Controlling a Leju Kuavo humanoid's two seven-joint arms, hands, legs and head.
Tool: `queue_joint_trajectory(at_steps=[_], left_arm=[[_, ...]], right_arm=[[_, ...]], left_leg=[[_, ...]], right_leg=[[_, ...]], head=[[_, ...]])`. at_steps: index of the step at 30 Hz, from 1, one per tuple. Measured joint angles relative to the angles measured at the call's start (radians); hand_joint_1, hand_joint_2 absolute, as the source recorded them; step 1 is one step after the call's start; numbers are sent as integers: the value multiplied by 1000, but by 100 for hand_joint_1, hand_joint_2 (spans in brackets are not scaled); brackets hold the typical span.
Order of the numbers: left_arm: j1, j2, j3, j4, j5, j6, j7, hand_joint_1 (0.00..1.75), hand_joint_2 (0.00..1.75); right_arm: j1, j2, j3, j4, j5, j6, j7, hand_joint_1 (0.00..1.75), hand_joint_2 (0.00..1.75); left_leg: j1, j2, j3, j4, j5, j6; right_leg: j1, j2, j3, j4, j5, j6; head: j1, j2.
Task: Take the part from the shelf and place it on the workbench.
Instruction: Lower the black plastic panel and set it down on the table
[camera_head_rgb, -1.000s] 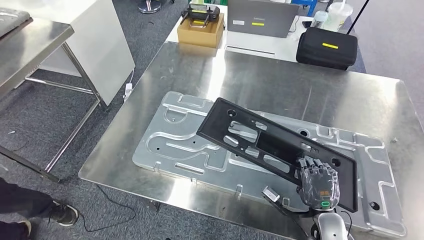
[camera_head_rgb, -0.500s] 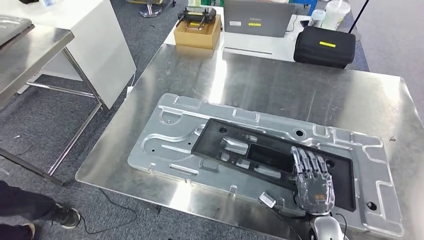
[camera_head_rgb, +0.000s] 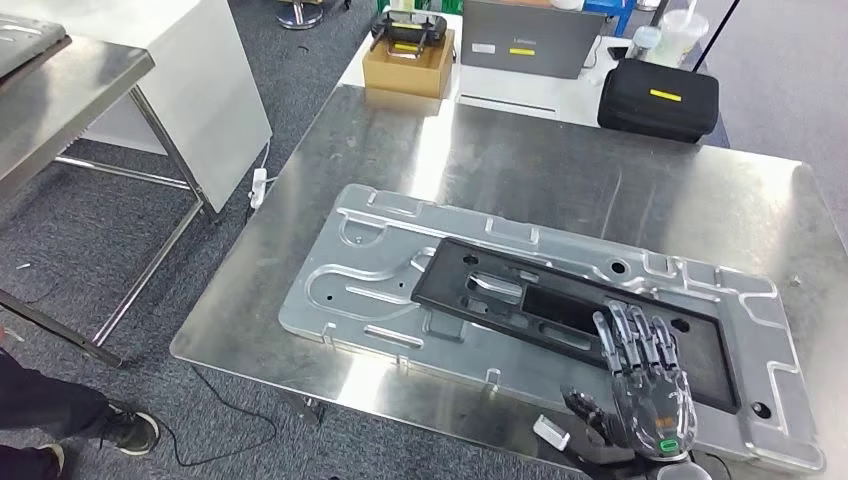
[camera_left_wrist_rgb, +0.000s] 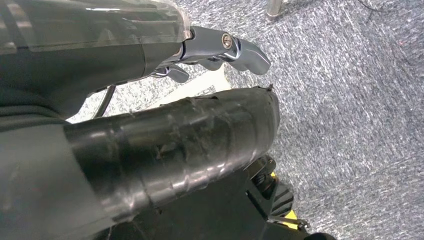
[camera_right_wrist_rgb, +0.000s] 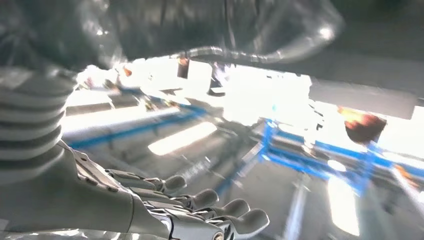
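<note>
The black perforated part lies flat on the embossed silver plate that rests on the steel workbench. My right hand hovers at the bench's near right edge. Its fingers are spread and stretch over the part's near right end, holding nothing; I cannot tell whether the fingertips touch the part. In the right wrist view the same hand has its fingers extended beside blurred, shiny metal. My left hand hangs over grey carpet, its fingers loosely bent with nothing in them.
A black case, a cardboard box, a grey laptop and a cup stand at the far side. Another steel table and a white panel stand left. A person's shoe is near the floor cable.
The part, tilted up in my right hand a second ago, has come down flat on the plate. My right hand has let go and drawn back toward the near edge.
</note>
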Motion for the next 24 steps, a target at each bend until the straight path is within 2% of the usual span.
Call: queue_joint_trajectory(at_steps=[2, 3, 4, 5, 7, 8, 10, 13, 15, 17, 18, 19, 20, 22, 23, 24], left_arm=[[2, 0, 0, 0, 6, 8, 0, 0, 0], [4, 0, 1, 0, 9, 12, 0, 0, 0], [7, 0, 1, 0, 13, 14, 0, 0, 0], [9, 0, 2, 0, 16, 16, -1, 0, 0], [12, 0, 3, 0, 24, 20, -6, 0, 0], [13, 1, 4, 0, 28, 22, -8, 0, 0], [16, 1, 8, 0, 35, 25, -13, 0, 0], [20, 3, 17, 0, 47, 29, -20, 0, 0], [22, 4, 24, 0, 52, 42, -23, 0, 0], [24, 4, 28, 0, 52, 67, -21, 0, 0], [24, 4, 28, 0, 51, 79, -17, 0, 0], [24, 4, 29, 0, 49, 90, -12, 0, 0], [24, 4, 29, 0, 47, 101, -6, 0, 0], [24, 3, 29, 0, 43, 122, 6, 0, 0], [24, 3, 29, 0, 43, 131, 12, 0, 0], [23, 3, 29, 0, 43, 138, 16, 0, 0]], right_arm=[[37, -1, -45, -31, 0, 0, -62, 0, 0], [60, 1, -71, -49, 0, -1, -97, 0, 0], [87, 5, -97, -69, 0, 0, -139, 0, 0], [115, 12, -126, -92, 0, 0, -187, 0, 0], [174, 35, -192, -147, 0, 6, -272, 0, 0], [202, 46, -226, -176, 0, 14, -300, 0, 0], [260, 57, -289, -238, 0, 43, -318, 0, 0], [351, 60, -341, -331, 0, 67, -257, 0, 0], [391, 61, -336, -391, -4, 42, -161, 0, 0], [393, 73, -309, -453, -20, 12, -92, 0, 0], [384, 87, -294, -480, -40, 5, -93, 0, 0], [375, 109, -283, -502, -79, 1, -128, 0, 0], [364, 143, -280, -516, -150, -1, -209, 0, 0], [341, 248, -295, -527, -355, -1, -451, 0, 0], [331, 305, -308, -528, -459, -1, -574, 0, 0], [323, 353, -319, -528, -545, -1, -660, 0, 0]], left_leg=[[-5, 0, -2, 0, 1, 8], [-8, 0, -2, 1, 0, 9], [-11, -1, -2, 3, -2, 11], [-13, -2, -1, 5, -3, 12], [-16, -4, 1, 10, -9, 11], [-19, -5, 1, 13, -13, 7], [-23, -6, 0, 17, -19, -2], [-23, -4, 0, 21, -30, -17], [-20, -2, -23, 82, -73, -30], [-14, -1, -79, 207, -138, -39], [-11, -1, -104, 261, -157, -43], [-8, -1, -117, 287, -158, -46], [-5, -1, -111, 275, -139, -48], [0, -1, -53, 152, -69, -49], [0, -1, -22, 85, -42, -48], [-1, -1, 0, 38, -26, -45]], right_leg=[[3, 0, -57, 126, -62, 0], [4, 0, -79, 174, -77, 0], [5, 0, -84, 188, -72, -2], [5, 0, -71, 164, -50, -5], [9, -1, -9, 42, 8, -14], [12, -2, 18, -14, 26, -19], [18, -2, 40, -64, 32, -26], [15, -1, 44, -73, 34, -37], [10, -3, 47, -79, 36, -48], [11, -3, 46, -79, 36, -55], [11, -3, 47, -79, 36, -56], [11, -2, 48, -79, 36, -57], [11, -1, 49, -79, 35, -56], [10, -1, 53, -78, 35, -55], [11, -1, 53, -77, 35, -52], [12, -1, 53, -76, 35, -48]], head=[[0, 0], [0, 0], [0, 0], [0, 0], [0, 0], [0, 0], [-1, 0], [-1, 0], [-1, 0], [-2, 0], [-2, 0], [-2, 0], [-2, 0], [-2, 0], [-2, 0], [-2, 0]])
